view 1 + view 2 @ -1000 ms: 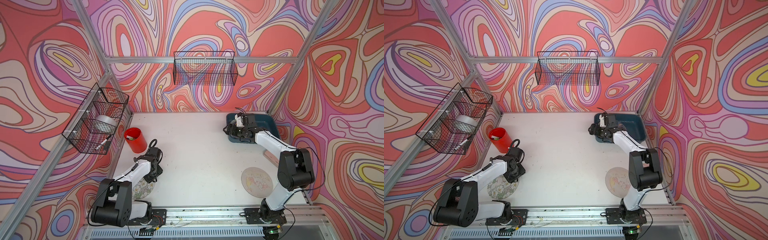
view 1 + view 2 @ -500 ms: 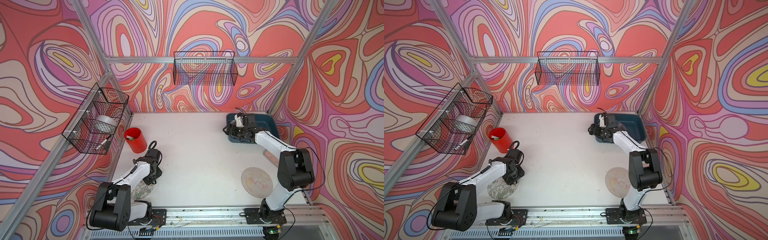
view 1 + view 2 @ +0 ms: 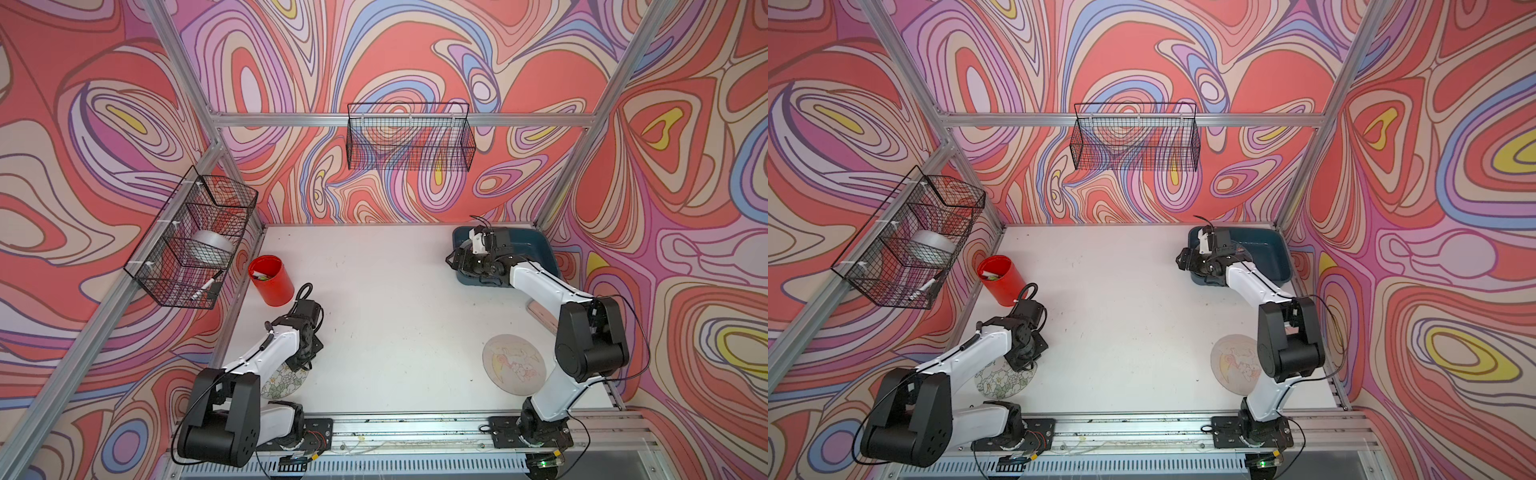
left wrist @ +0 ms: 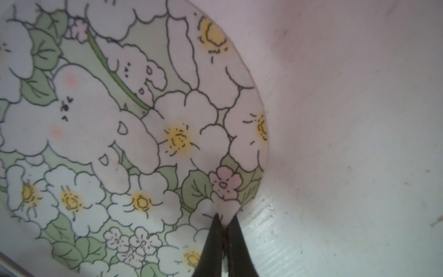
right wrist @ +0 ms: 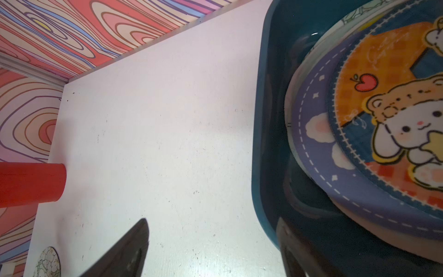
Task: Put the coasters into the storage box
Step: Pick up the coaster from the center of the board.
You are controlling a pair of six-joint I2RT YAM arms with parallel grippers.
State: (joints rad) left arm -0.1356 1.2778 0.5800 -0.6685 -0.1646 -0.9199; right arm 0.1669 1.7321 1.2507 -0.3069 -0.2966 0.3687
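A grey-green flowered coaster (image 4: pixel 119 132) lies at the table's front left, also visible in both top views (image 3: pixel 282 380) (image 3: pixel 1000 382). My left gripper (image 4: pixel 225 220) is shut on its rim, pinching the edge up a little. The dark teal storage box (image 3: pixel 536 245) (image 3: pixel 1273 249) sits at the back right and holds several coasters, a blue-and-orange one (image 5: pixel 383 108) on top of a purple one (image 5: pixel 309 144). My right gripper (image 5: pixel 212 223) stands open across the box's wall (image 5: pixel 259 144), one finger over the table and one inside. A beige coaster (image 3: pixel 513 370) (image 3: pixel 1235 365) lies at the front right.
A red cup (image 3: pixel 272 280) (image 5: pixel 31 184) stands at the left, behind my left arm. Black wire baskets hang on the left wall (image 3: pixel 195 241) and the back wall (image 3: pixel 409 137). A pinkish flat thing (image 3: pixel 540 318) lies by the right wall, partly behind my right arm.
My left gripper closed on the flowered coaster's edge. The right arm and its open gripper stayed at the box.
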